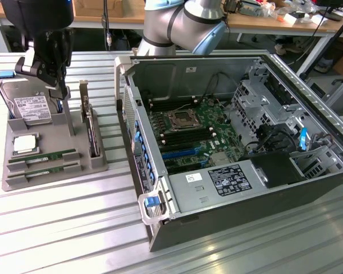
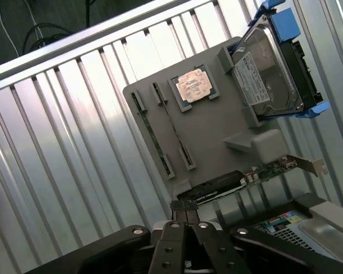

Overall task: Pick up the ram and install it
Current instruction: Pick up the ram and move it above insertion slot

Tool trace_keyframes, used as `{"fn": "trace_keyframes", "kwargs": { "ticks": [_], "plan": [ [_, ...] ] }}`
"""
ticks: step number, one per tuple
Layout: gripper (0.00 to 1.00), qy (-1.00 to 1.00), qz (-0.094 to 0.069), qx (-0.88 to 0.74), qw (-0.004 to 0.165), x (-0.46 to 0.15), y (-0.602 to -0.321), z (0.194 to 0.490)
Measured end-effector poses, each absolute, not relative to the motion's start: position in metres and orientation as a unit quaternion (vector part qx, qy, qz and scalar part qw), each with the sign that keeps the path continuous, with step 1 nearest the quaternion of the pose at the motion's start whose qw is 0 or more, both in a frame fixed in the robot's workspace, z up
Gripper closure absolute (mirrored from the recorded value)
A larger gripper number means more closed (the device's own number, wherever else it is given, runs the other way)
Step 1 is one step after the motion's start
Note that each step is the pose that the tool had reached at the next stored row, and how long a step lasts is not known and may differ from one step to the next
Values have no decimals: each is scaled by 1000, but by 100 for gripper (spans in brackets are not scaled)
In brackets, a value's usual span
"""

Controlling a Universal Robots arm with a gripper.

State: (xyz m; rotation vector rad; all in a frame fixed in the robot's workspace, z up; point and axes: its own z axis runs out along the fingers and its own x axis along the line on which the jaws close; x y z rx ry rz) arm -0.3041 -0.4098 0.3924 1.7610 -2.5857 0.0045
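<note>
Currently the gripper [image 1: 59,90] is held above the grey parts tray [image 1: 57,174], between the hard drive [image 1: 30,107] and the upright expansion card [image 1: 90,130]. Its fingertips [image 2: 180,212] are pressed together and nothing is clamped between them. The ram [image 1: 43,155] is set on edge in a slot near the tray's side closest to the exterior camera. A second ram stick [image 1: 46,168] is slotted just beside it, and the processor chip [image 1: 24,144] is near both.

For the pickup to be done well, the jaws would probably have to be parted before any descent. They should be aligned across the thin board rather than along it, and centred on its length so that it is lifted level. Clearance should be kept from the expansion card and the hard drive. The open computer case [image 1: 234,142] stands well apart, on the exterior view's right.
</note>
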Motion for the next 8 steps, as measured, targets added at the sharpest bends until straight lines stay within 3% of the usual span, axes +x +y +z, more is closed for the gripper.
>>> {"fn": "trace_keyframes", "kwargs": {
  "ticks": [8],
  "plan": [
    [90, -812, 3, 584, 7, -304, -410, 392]
  ]
}}
